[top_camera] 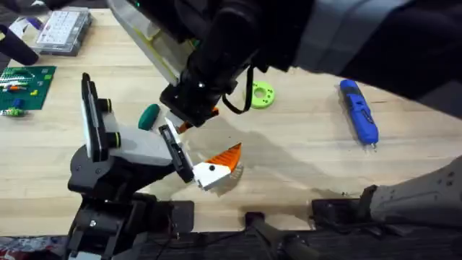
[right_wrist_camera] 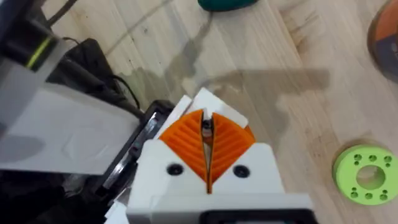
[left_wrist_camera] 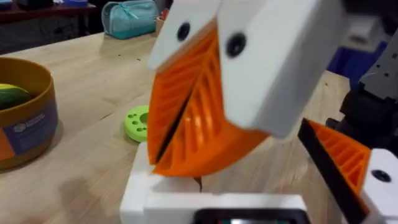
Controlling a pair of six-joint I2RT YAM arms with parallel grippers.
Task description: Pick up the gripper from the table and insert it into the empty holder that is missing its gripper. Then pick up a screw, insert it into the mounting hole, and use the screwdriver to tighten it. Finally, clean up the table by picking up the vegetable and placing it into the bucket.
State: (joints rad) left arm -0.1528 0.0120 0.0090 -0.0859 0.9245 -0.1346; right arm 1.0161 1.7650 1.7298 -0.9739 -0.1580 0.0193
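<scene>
Right pincer [right_wrist_camera: 205, 124]: pads pressed shut. A white block shows just past the tips, and I read that as the gripper [top_camera: 180, 124] held in it.
Holder [top_camera: 170, 139]: the narrow black plate at the tip of the stand arm. It lies just beside and below the held gripper, toward the bases; I cannot tell if they touch.
Axis: the plate's long side slants across the bench [top_camera: 303, 166], so I judge the white base has to line up with that slant.
Nearer arm: the right one — it is over the holder.
Left pincer [left_wrist_camera: 186, 106]: only one orange finger, and its other mount is empty.
Twin [top_camera: 220, 162]: 1 matching orange finger sits at the stand's other plate.
Bucket [left_wrist_camera: 25, 124]: holds 1 yellow-green thing that I cannot identify.
Vegetable [top_camera: 149, 115]: on the bench just beyond the stand — not in the bucket.
Screwdriver [top_camera: 359, 112]: well apart to the right, bit toward the bases.
</scene>
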